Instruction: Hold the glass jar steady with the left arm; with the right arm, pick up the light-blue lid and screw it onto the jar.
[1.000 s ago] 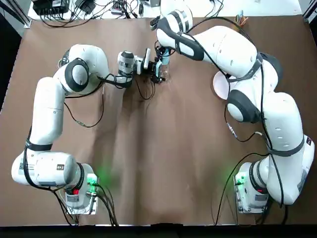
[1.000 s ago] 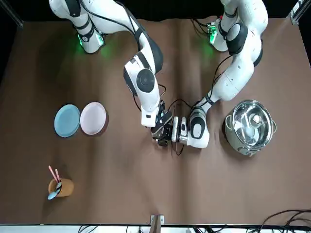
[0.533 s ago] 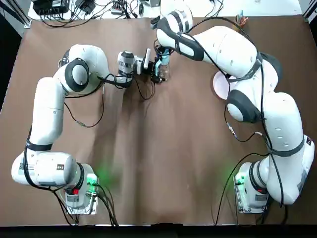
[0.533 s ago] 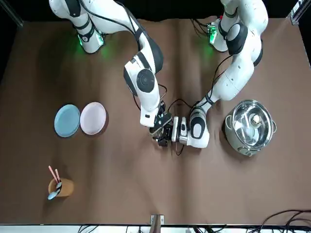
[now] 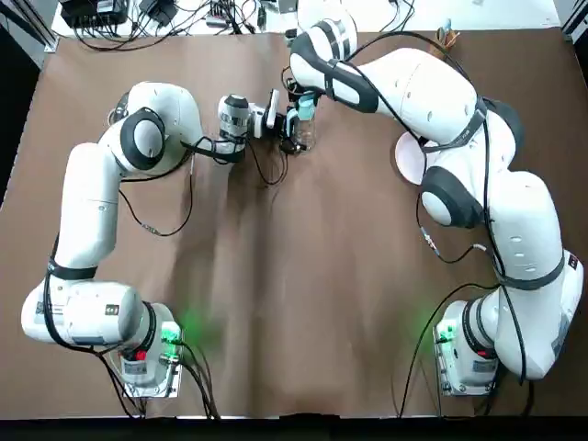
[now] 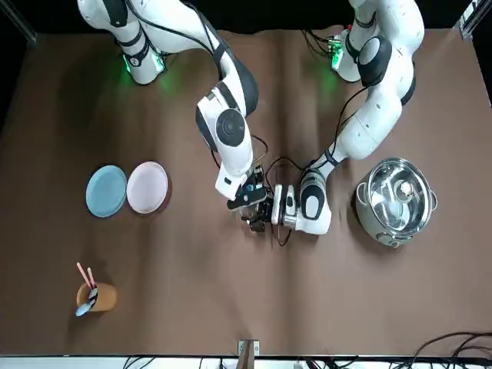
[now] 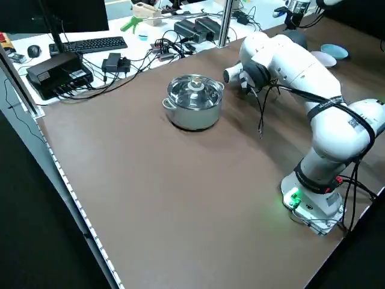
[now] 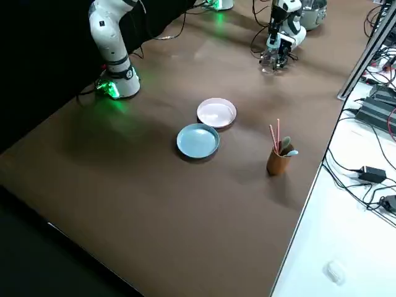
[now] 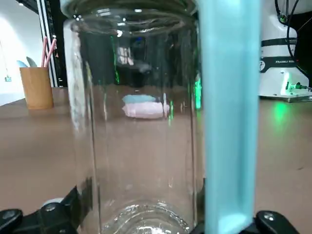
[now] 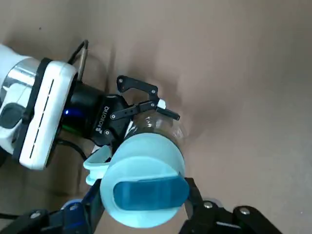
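Note:
The clear glass jar (image 5: 304, 138) stands upright at the far middle of the table. My left gripper (image 5: 292, 129) reaches in sideways and is shut on it. In the left wrist view the jar (image 9: 141, 122) fills the picture, its mouth under the lid, with a light-blue strip running alongside it. My right gripper (image 10: 145, 195) is shut on the light-blue lid (image 10: 145, 187). It holds the lid on the jar's mouth. From overhead the lid (image 5: 306, 107) shows on the jar.
A steel pot (image 6: 396, 201) with its own lid stands on my left of the jar. A blue plate (image 6: 106, 191) and a pink plate (image 6: 147, 187) lie on my right. A brown cup (image 6: 95, 295) with utensils is at the far right corner. Cables trail from the left wrist.
My right gripper has kept the lid on the jar's mouth, turning at the wrist. The left gripper and the jar have stayed put.

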